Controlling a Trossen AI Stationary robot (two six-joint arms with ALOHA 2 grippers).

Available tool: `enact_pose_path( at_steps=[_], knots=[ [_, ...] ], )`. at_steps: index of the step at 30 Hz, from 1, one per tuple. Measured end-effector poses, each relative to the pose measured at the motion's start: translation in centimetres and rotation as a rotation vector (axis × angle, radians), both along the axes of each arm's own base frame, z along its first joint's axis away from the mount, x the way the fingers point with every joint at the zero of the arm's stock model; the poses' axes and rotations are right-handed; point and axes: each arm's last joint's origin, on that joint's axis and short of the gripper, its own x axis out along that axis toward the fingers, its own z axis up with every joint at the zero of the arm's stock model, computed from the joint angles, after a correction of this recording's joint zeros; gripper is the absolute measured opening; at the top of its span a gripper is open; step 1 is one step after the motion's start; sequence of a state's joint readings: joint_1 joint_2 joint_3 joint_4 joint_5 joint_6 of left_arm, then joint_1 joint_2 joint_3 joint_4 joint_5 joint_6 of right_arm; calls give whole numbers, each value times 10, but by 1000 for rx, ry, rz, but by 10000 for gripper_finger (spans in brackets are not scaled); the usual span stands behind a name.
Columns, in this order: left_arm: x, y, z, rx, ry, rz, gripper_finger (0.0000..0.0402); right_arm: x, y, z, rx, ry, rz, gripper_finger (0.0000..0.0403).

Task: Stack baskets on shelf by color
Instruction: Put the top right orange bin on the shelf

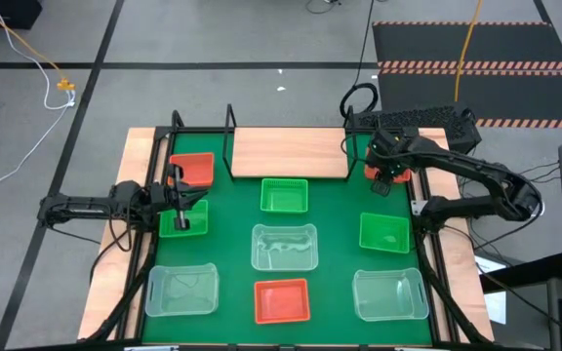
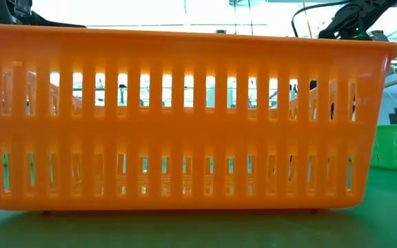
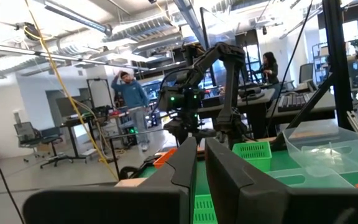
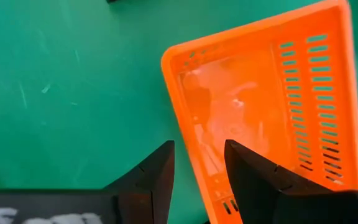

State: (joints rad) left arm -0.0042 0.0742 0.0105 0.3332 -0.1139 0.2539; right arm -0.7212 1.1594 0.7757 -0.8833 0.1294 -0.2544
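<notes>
Thin slotted plastic, the red basket [image 4: 272, 118] at the mat's two o'clock corner under our right gripper [image 4: 199, 163] looks light and springy, so we judge its rim wall, between the parted fingers, the best hold.

baskets: red [image 1: 282, 300], green [image 1: 285, 195], clear [image 1: 284, 246] | mat [image 1: 335, 210]: green | shelf [image 1: 286, 151]: light wood

Red basket [image 4: 278, 106]: glossy slotted plastic, v. shiny inside. Clear baskets [image 1: 284, 246] see-through plastic. Mat [image 4: 73, 81] matt green w/ scuffs. Shelf [image 1: 286, 151] pale smooth wood, black wire frame [image 1: 229, 136].
</notes>
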Motion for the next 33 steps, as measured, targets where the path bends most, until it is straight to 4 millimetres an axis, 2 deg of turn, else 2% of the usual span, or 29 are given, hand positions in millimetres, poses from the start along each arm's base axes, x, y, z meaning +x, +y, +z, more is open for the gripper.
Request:
enact_pose_path(
  at_steps=[5, 11, 16, 20, 26, 33],
  knots=[
    [0, 0, 1, 1, -6, 0, 37, -1, 1, 0, -4, 2, 4, 137],
    [0, 0, 0, -1, -5, 0, 37, -6, 4, -19, -19, 46, 7, 137],
    [0, 0, 0, -1, -4, 1, 37, -6, 1, -18, -57, 54, -21, 130],
    [0, 0, 0, 4, -4, 3, 37, -6, 0, -18, -52, 52, -22, 97],
    [0, 0, 1, 4, -5, 4, 37, -7, -1, -18, -17, 23, -5, 12],
    [0, 0, 1, -1, -7, 3, 37, -8, -1, -16, -43, 32, -38, 9]
  ],
)
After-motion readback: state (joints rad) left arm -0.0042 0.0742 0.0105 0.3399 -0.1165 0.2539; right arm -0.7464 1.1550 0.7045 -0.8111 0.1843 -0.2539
